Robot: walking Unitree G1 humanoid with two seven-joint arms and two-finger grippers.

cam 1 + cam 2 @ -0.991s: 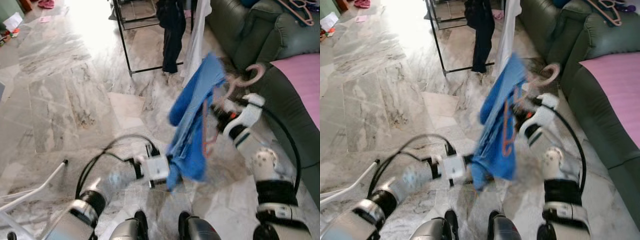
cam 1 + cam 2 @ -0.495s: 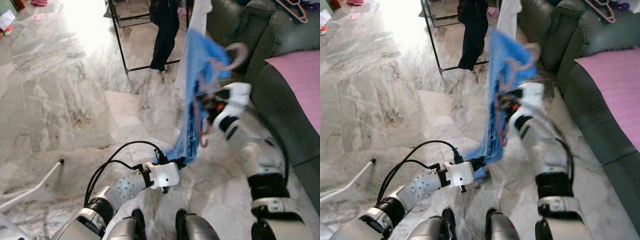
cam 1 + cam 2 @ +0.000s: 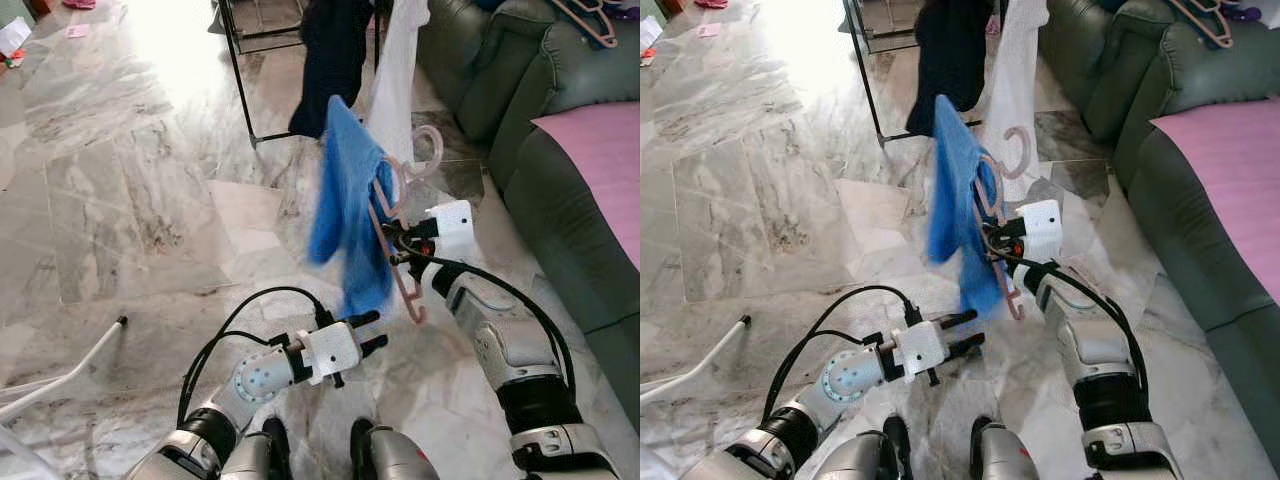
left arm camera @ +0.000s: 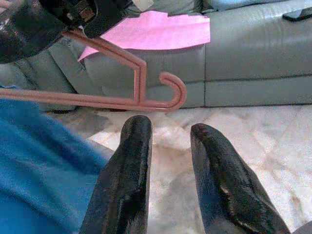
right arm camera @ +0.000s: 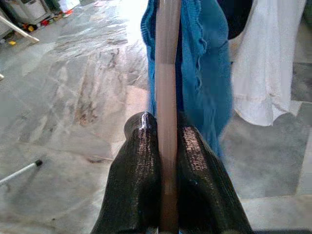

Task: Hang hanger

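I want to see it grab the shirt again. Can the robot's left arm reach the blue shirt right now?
Probably yes. The left gripper is open and sits just below the hem of the blue shirt, which hangs on the pink hanger held by the right gripper. Nothing lies between them.

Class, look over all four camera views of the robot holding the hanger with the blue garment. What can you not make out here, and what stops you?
- Clothes rack: its top rail is cut off by the upper edge of both eye views.
- Pink hanger: the blue garment draped on it covers its far shoulder.
- Dark garment and white garment: their tops are cut off by that edge.
- Right gripper: what lies beyond is blocked by the hanger bar in the right wrist view.
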